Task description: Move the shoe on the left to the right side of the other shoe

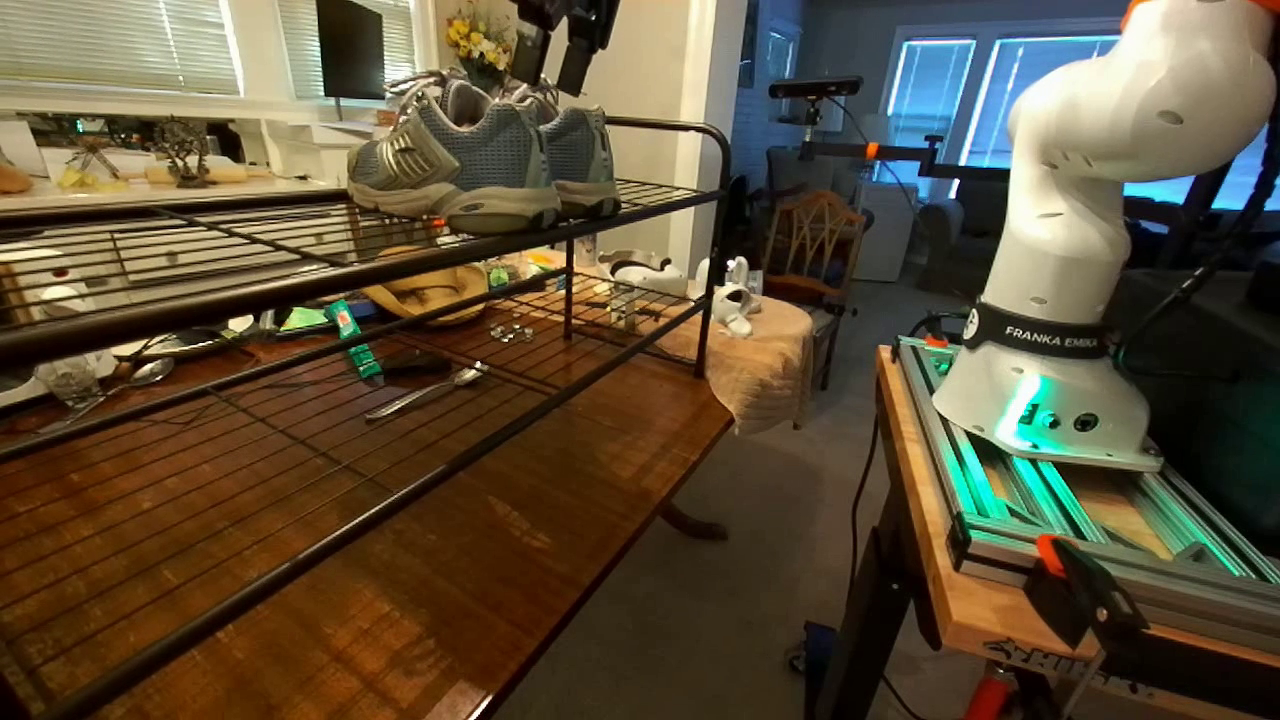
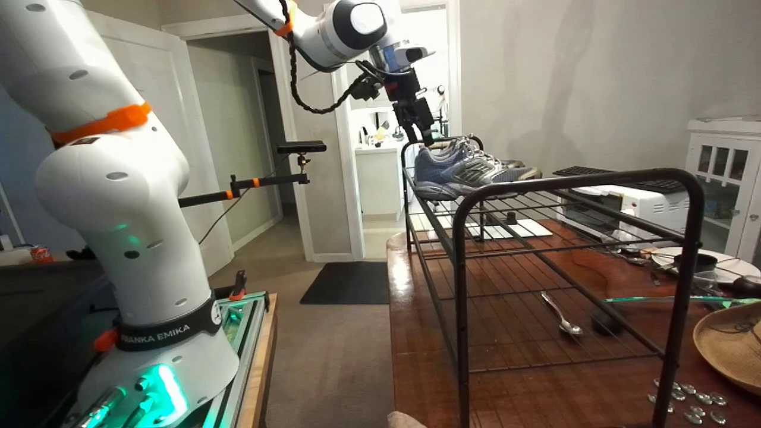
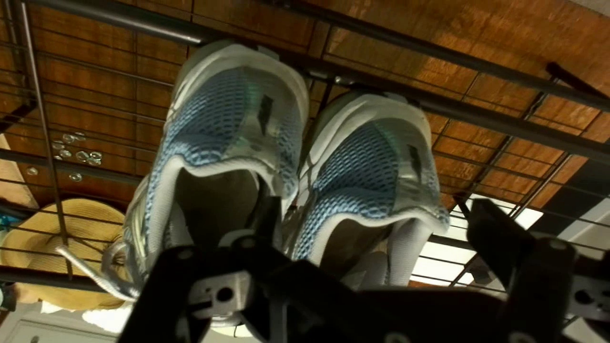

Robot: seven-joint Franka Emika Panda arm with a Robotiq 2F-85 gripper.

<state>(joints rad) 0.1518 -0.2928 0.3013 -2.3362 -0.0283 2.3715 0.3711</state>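
Note:
Two grey-blue running shoes stand side by side on the top shelf of a dark wire rack (image 2: 679,297), heels at the rail. In the wrist view one shoe is at left (image 3: 233,109), the other at right (image 3: 371,162). The right one there is the nearer, left shoe (image 1: 490,150) in an exterior view, partly covering its mate (image 1: 585,150). My gripper (image 3: 376,208) is open and holds nothing. Its fingers appear on either side of the wrist view's right shoe. One finger overlaps the mate's opening; contact cannot be told. The gripper (image 1: 550,80) is just above the shoes, also (image 2: 420,138).
The rack stands on a brown wooden table (image 2: 416,333). A spoon (image 2: 562,315), glass pebbles (image 2: 692,395) and a straw hat (image 2: 731,339) lie below or behind it. A white appliance (image 2: 630,208) stands behind the rack. The shelf continues past both shoes.

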